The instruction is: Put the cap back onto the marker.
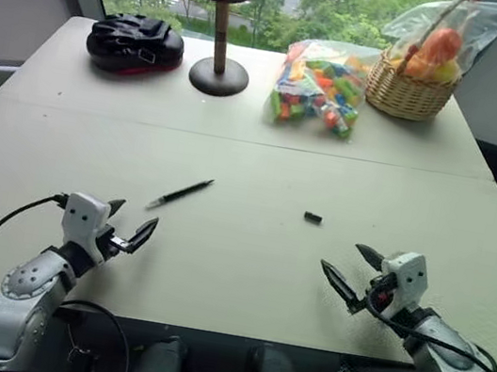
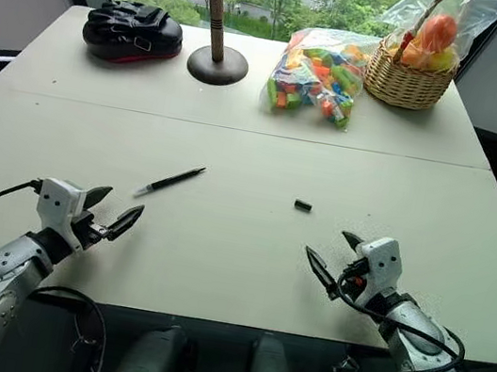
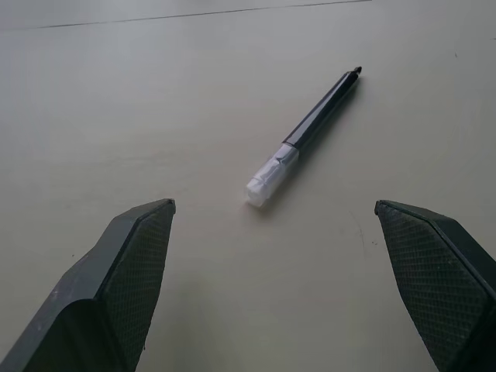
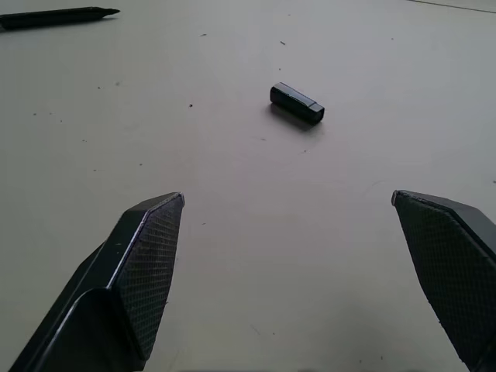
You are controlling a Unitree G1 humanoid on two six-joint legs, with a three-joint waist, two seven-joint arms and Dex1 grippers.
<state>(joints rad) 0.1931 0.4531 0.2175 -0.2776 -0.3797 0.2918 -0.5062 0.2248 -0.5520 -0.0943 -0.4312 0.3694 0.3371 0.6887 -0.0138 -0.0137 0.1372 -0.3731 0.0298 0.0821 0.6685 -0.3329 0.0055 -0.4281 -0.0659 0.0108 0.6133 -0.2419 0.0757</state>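
on the pale table (image 1: 214,276), the marker (image 1: 180,193) is seen lying flat left of centre, uncapped, pale tip toward the left gripper (image 1: 130,225). the cap (image 1: 313,218) is seen well apart to its right, ahead of the right gripper (image 1: 350,265). both claws are held wide open, empty.

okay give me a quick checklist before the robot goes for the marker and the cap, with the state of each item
1. Left gripper jaws open, empty: ok.
2. Right gripper jaws open, empty: ok.
3. Marker lies flat on the table, free of other things, ahead of the left gripper: ok.
4. Cap lies alone, ahead of the right gripper: ok.
5. Cap on marker: not ok, they lie apart.
6. Which end of the cap is open: cannot tell.
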